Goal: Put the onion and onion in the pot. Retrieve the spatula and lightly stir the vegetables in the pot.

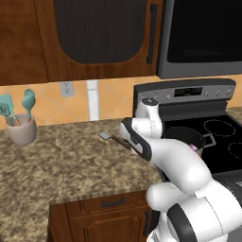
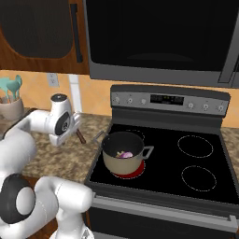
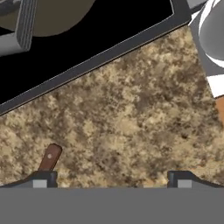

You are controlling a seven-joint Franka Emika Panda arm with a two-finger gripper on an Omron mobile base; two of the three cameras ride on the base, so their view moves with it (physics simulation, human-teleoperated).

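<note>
The beige pot [image 2: 122, 158] stands on the stove's front left burner, with a purple onion [image 2: 125, 154] on its dark bottom. The second onion is too small to make out. The spatula [image 1: 112, 138] lies on the granite counter left of the stove, with its grey blade to the left and its brown handle [image 2: 80, 136] pointing toward the stove. My gripper [image 3: 111, 180] hovers open just over the handle's end [image 3: 49, 157], which lies by the left fingertip [image 3: 43, 179]. Nothing is between the fingers. My arm hides part of the pot [image 1: 186, 134] in the left base view.
The black stove [image 2: 196, 158] has its raised edge [image 3: 100, 54] close to the spatula. A beige crock [image 1: 21, 130] with teal utensils stands at the counter's far left by the wall. Cabinets and a microwave [image 2: 158, 37] hang overhead.
</note>
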